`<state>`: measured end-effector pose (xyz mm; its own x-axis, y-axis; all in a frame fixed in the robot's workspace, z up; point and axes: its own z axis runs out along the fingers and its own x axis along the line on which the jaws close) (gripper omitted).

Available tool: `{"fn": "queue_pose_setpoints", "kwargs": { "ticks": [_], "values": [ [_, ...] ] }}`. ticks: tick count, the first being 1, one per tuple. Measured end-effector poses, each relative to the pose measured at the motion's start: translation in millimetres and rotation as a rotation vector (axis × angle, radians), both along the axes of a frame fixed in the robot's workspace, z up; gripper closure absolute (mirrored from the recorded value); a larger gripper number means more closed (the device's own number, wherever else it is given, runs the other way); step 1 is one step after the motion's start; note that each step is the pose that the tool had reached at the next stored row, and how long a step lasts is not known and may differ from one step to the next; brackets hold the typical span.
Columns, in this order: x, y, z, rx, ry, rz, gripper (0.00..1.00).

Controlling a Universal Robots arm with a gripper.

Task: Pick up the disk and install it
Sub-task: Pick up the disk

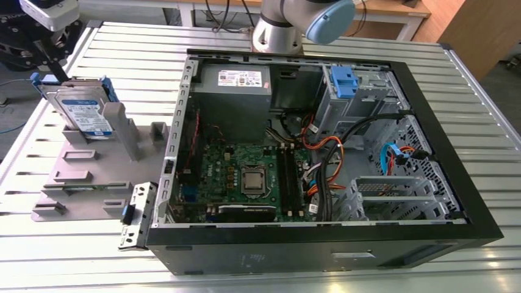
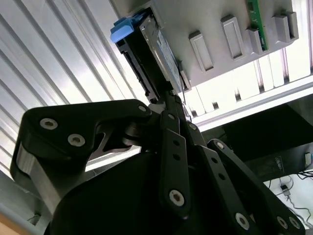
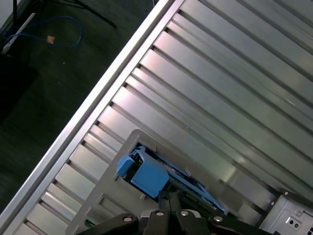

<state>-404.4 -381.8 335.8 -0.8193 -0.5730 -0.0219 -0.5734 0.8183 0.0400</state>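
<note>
Hovering with the gripper (image 2: 171, 96) pressed together, tips just beside the blue-railed end of the disk (image 1: 82, 113); leaving the disk standing on edge in a grey holder (image 1: 89, 168) on the slatted table (image 1: 122, 43), beside the open computer case (image 1: 285, 256).

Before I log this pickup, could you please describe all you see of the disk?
The disk is a flat silver drive with a white-and-blue label, edged by a blue rail frame. It stands upright in a slot of the grey holder at the exterior view's left, outside the computer case. The claw is close by its top edge.
</note>
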Motion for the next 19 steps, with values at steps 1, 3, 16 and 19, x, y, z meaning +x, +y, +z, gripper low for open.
{"fn": "queue_pose_setpoints", "kwargs": {
  "ticks": [1, 3, 16, 19],
  "values": [
    [0.0, 0.0, 0.0, 0.0, 0.0, 0.013, 0.89],
    [0.0, 0.0, 0.0, 0.0, -0.0001, 0.039, 0.89],
    [0.0, 0.0, 0.0, -0.0001, 0.0001, 0.25, 0.89],
    [0.0, 0.0, 0.0, 0.0, 0.0, 0.26, 0.89]
  ]
}}
